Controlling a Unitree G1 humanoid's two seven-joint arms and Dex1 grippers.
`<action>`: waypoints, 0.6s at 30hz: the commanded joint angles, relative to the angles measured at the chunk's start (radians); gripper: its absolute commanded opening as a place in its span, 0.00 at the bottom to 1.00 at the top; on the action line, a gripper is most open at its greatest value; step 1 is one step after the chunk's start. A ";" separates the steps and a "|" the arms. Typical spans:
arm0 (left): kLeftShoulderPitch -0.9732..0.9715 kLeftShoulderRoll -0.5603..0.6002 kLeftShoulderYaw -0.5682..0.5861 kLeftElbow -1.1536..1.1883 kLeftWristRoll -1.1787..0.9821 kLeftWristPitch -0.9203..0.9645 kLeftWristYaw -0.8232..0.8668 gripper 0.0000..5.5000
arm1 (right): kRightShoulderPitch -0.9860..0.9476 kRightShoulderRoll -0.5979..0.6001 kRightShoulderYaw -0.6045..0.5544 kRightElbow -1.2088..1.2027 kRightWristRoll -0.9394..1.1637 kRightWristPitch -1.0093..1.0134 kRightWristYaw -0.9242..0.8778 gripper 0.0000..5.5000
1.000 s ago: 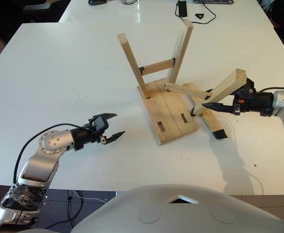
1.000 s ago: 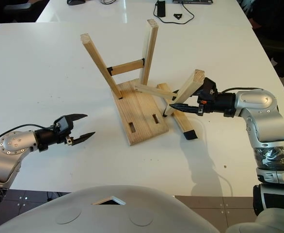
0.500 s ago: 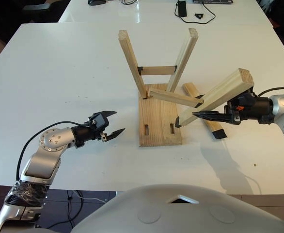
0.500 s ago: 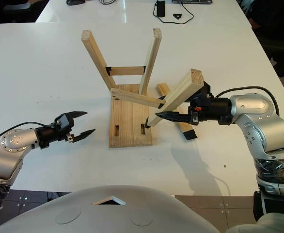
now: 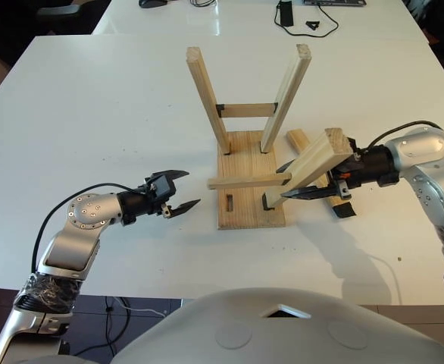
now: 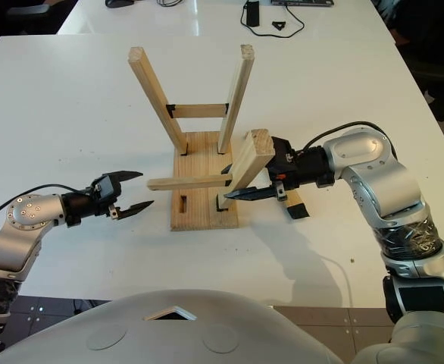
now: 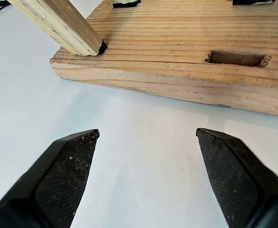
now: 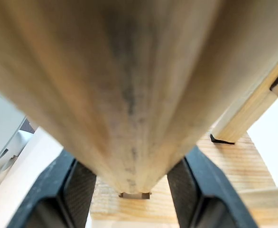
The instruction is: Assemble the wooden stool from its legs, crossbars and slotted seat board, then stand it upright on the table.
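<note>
right gripper (image 5: pixel 286 182) is clamped on a wooden leg (image 5: pixel 318 161), which is held tilted with its lower end at the near right slot of the seat board (image 5: pixel 241 218). a crossbar (image 5: pixel 245 182) is carried on that leg. the board is laid flat on the table (image 5: pixel 93 98), with two joined legs (image 5: pixel 207 98) set in its far slots. left gripper (image 5: pixel 192 188) is held with fingers apart near the board's left edge.
</note>
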 commanded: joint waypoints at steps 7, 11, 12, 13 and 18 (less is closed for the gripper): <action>0.022 -0.008 0.005 -0.003 0.016 -0.002 0.024 0.69 | 0.060 -0.040 -0.053 0.027 -0.014 -0.013 -0.007 0.36; 0.011 -0.006 -0.001 0.001 0.017 -0.001 0.018 0.69 | 0.058 -0.016 -0.013 0.014 -0.027 -0.025 -0.017 0.36; 0.008 -0.006 -0.002 0.002 0.017 -0.001 0.017 0.69 | 0.051 -0.011 -0.009 0.011 -0.024 -0.024 -0.020 0.36; 0.003 -0.006 -0.004 0.004 0.018 -0.001 0.015 0.69 | 0.046 -0.008 -0.006 0.010 -0.023 -0.024 -0.023 0.36; -0.008 -0.015 -0.017 0.006 0.026 -0.001 0.018 0.69 | 0.025 0.002 0.022 0.032 -0.046 -0.041 -0.027 0.36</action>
